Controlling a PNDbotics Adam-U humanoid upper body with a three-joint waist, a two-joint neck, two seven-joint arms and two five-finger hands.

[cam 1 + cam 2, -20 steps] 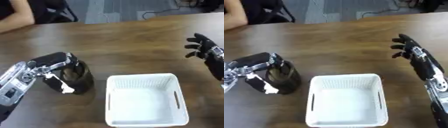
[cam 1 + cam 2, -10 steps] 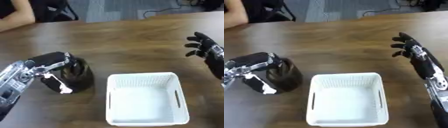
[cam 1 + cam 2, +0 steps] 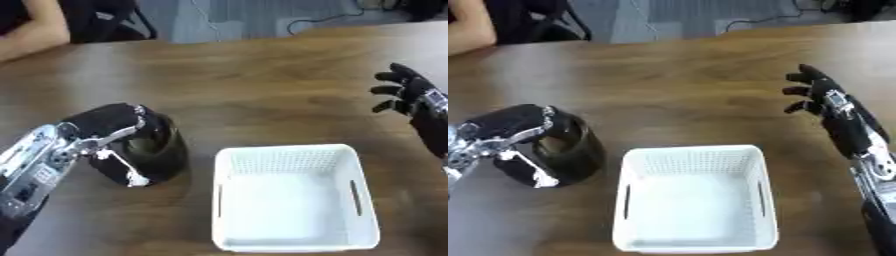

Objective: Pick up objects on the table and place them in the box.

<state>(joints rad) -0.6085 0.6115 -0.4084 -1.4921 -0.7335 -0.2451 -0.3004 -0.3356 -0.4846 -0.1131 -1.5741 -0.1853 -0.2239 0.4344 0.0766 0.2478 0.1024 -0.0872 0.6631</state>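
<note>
Wooden table (image 3: 245,85): brown, spans the whole scene; carries every item below.

White perforated plastic box (image 3: 293,195): near centre-right, handle slots in its left and right walls, nothing visible inside. Stands just right of the cup, a narrow gap between them.

Dark translucent cup (image 3: 156,150): near left, upright on the table, open mouth up. Task's thing; not yet in the box.

Left hand (image 3: 105,125): enters from the near left, fingers curled over the cup's far rim and left wall, thumb down the near side; it has hold of the cup.

Right hand (image 3: 820,95): far right, raised off the table, fingers spread and straight, holding nothing; well apart from box and cup.

Risks, judged: the grip sits on the rim, so the cup could tilt or slip in the lift. A low carry could knock the box's left wall and shove it. Released early, the cup could catch the rim and tip out.
</note>
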